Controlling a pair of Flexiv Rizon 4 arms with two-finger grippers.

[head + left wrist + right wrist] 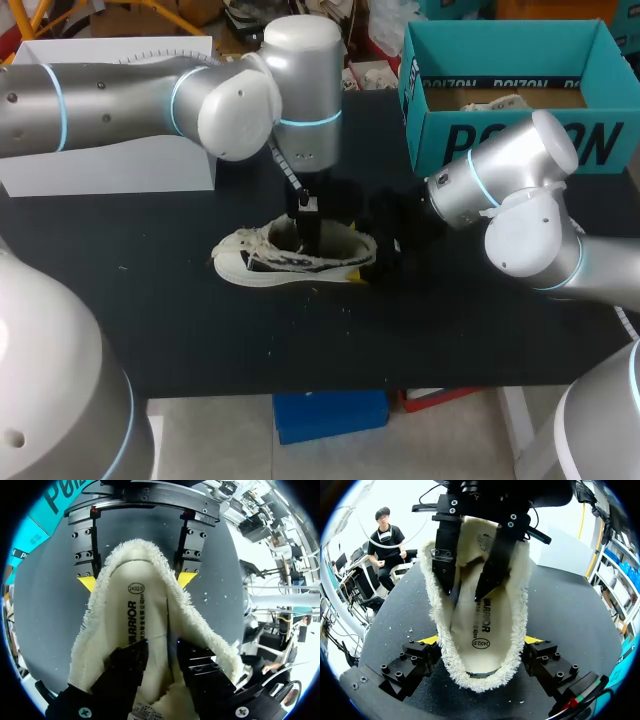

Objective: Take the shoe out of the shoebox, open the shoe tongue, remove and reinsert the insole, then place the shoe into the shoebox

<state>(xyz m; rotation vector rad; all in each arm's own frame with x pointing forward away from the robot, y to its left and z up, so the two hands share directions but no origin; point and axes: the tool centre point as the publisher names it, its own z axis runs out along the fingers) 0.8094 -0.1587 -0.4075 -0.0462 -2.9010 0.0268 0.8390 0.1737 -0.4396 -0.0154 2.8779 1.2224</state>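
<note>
Cream-white lace-up shoe (290, 262) with dark side markings and a fleecy lining lies on its sole near the middle of the black table (300, 350), toe toward my left arm's side and heel toward my right arm's. It is out of the teal cardboard shoebox (500, 135), which stands open at the table's far right corner, well apart from the shoe. A plain white box (100, 170) stands at the far left. The left gripper (308, 228) comes straight down into the shoe's opening. In the left wrist view its black fingers (127, 662) stand narrow but apart over the pale printed insole (145, 610), which lies inside the shoe. The right wrist view shows the same left gripper (466, 594) with its tips down on the insole (487, 625). The right gripper (480, 640) comes in low from the heel end and stands wide, its yellow-tipped fingers (427, 641) clamped against both sides of the fleecy heel collar; seen from the left wrist, the right gripper (136, 580) straddles the heel.
</note>
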